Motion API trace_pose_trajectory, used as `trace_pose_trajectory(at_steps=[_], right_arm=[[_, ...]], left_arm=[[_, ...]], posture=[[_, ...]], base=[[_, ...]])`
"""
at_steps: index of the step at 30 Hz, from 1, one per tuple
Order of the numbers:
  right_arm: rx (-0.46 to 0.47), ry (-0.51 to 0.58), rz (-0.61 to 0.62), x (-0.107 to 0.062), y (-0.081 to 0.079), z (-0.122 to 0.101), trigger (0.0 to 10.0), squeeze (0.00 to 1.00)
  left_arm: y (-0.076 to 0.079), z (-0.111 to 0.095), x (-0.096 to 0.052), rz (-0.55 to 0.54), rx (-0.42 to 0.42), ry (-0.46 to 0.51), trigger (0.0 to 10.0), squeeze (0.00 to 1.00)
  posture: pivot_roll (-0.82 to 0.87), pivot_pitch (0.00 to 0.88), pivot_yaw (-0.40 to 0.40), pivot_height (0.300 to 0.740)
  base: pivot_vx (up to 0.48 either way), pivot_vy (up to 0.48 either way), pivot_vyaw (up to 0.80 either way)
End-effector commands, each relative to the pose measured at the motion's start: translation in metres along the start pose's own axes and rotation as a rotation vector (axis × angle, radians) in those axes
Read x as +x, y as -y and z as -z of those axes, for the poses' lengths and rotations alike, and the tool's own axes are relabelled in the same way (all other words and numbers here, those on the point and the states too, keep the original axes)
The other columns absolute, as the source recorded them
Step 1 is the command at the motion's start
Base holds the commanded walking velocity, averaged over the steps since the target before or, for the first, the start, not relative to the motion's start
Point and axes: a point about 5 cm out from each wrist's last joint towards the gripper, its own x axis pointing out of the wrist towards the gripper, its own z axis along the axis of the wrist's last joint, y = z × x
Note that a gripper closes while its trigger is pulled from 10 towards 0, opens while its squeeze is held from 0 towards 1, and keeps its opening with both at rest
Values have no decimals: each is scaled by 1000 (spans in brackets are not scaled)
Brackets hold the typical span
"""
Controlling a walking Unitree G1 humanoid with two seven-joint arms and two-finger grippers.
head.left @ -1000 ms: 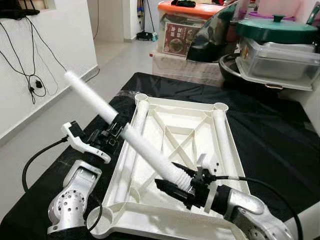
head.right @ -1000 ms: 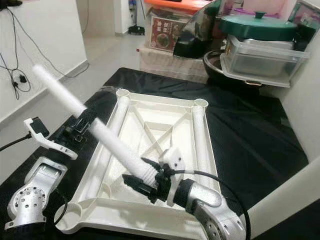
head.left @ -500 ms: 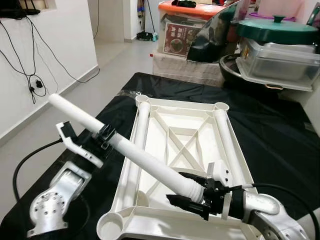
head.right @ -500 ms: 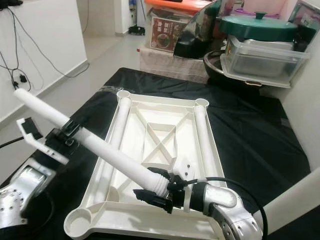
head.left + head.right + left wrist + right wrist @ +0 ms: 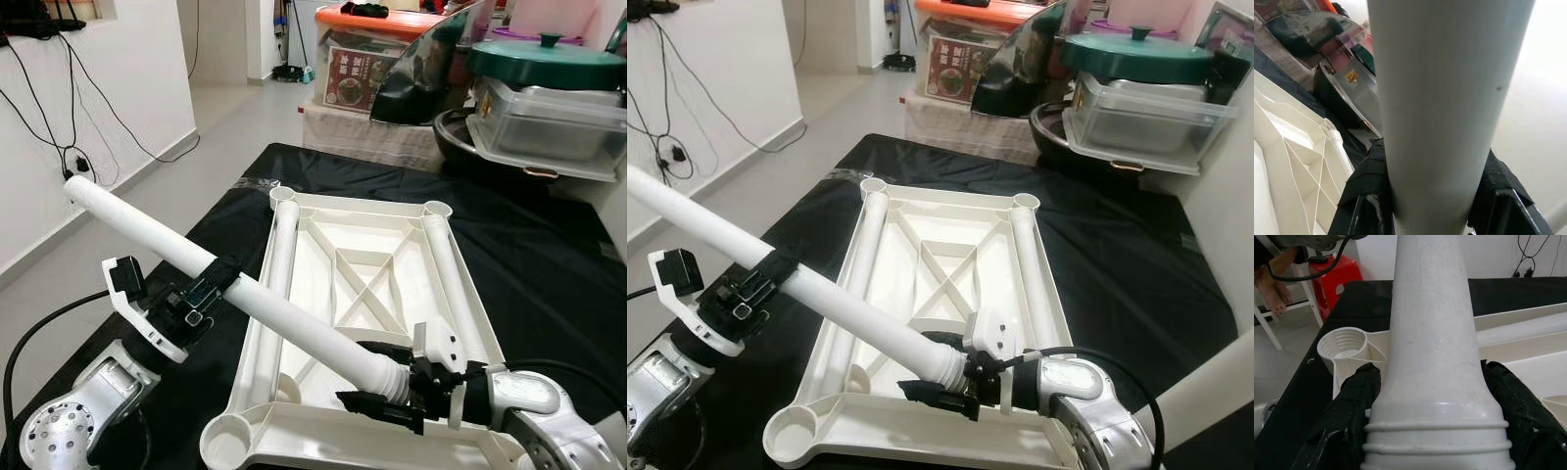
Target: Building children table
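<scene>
The right gripper (image 5: 390, 390) is clenched on the threaded near end of the white table leg (image 5: 245, 294), and the left gripper (image 5: 211, 291) grasps its middle. The leg slants over the upturned white tabletop (image 5: 451, 284) on the black cloth (image 5: 549, 264), beyond the near-left socket (image 5: 227, 452).

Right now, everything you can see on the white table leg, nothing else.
The table leg is a long, smooth, white plastic-looking tube. It widens to a ribbed, threaded-looking collar at its near end. It is held off the surface, slanting up from low on the robot's right to high on its left, crossing above the upturned white tabletop. The right gripper clamps it at the collar; the left gripper clamps mid-shaft. The plain far end sticks out past the black-covered surface.
</scene>
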Motion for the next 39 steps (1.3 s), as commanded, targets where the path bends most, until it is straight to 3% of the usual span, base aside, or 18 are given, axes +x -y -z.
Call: trace_pose_trajectory(at_steps=[1,3,4,10,11,16,25,29,31,33,36,37,38,39], right_arm=[[4,-11,33,-1,4,1,0,0],[1,-8,39,1,3,1,0,0],[2,-19,113,4,8,2,10000,0],[58,6,257,6,18,-3,10000,0],[75,47,286,7,19,-8,10000,1000],[74,93,304,5,17,-16,10000,1000],[14,70,200,-2,8,-32,10000,1000],[-5,71,160,7,3,-46,10000,1000],[-3,43,186,15,5,-47,10000,1000],[16,-30,292,31,16,-45,10000,1000],[20,-49,318,35,19,-45,10000,1000],[18,-67,342,44,24,-47,10000,259],[18,-67,342,44,24,-47,10000,259],[20,-78,354,52,27,-49,10000,0]], left_arm=[[6,2,1,41,11,-35,0,0],[6,2,1,34,22,-48,0,0],[2,0,2,0,55,-62,0,0],[-4,-7,5,-71,100,-45,0,0],[-6,-12,6,-98,123,-21,10000,0],[-8,-24,5,-138,172,9,10000,0],[-10,-30,8,-138,230,-22,10000,0],[-8,-23,20,-111,249,-47,10000,0],[-7,-20,23,-100,268,-70,10000,0],[-5,-13,30,-77,288,-105,10000,0],[-5,-12,32,-70,293,-113,10000,0],[-4,-9,38,-53,302,-127,10000,0],[-4,-9,38,-53,302,-127,10000,0],[-3,-6,43,-34,312,-140,10000,0]], posture=[[111,0,-83,740],[107,0,-77,740],[100,0,-72,740],[98,0,-72,740],[98,0,-72,740],[97,0,-71,740],[81,0,-71,740],[74,0,-75,740],[72,0,-76,740],[70,0,-75,740],[70,0,-75,740],[66,0,-70,740],[66,0,-70,740],[70,0,-69,740]], base=[[0,0,0],[0,0,0],[0,0,0],[0,0,0],[0,0,0],[0,0,0],[0,0,0],[0,0,0],[0,0,0],[0,0,0],[0,0,0],[0,0,0],[0,0,0],[0,0,0]])
